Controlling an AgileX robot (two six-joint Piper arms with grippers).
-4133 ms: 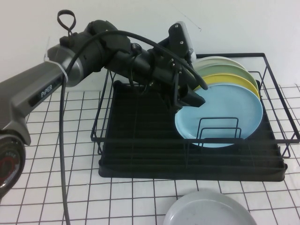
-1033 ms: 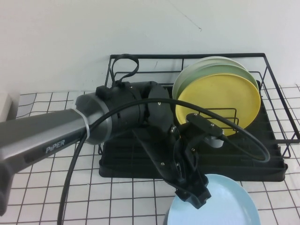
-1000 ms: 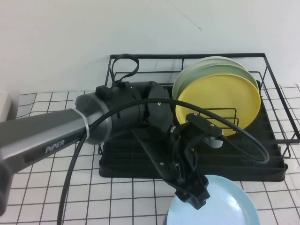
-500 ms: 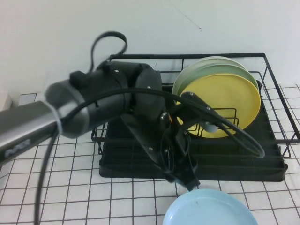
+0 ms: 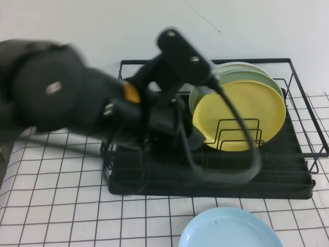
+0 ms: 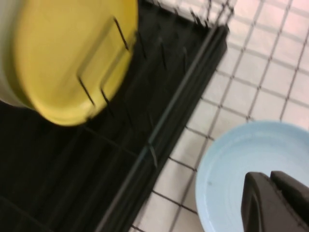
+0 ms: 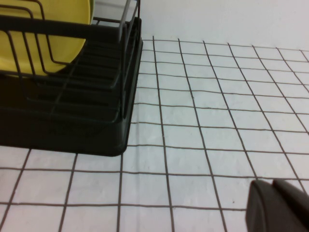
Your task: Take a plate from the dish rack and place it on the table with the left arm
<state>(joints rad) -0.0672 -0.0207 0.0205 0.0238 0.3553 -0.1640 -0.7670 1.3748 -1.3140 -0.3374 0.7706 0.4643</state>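
Plate [image 5: 230,230] lies flat on the bench [image 5: 61,206] by its front edge, below the left gripper [image 6: 276,203], which looks closed and empty. Right gripper [image 7: 277,205] waits near the right edge, also closed.

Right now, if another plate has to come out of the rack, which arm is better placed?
Left. The left arm is over the dish rack, right beside the yellow plate, with the blue plate already on the table. The right gripper sits low over bare cloth beyond the rack's corner.
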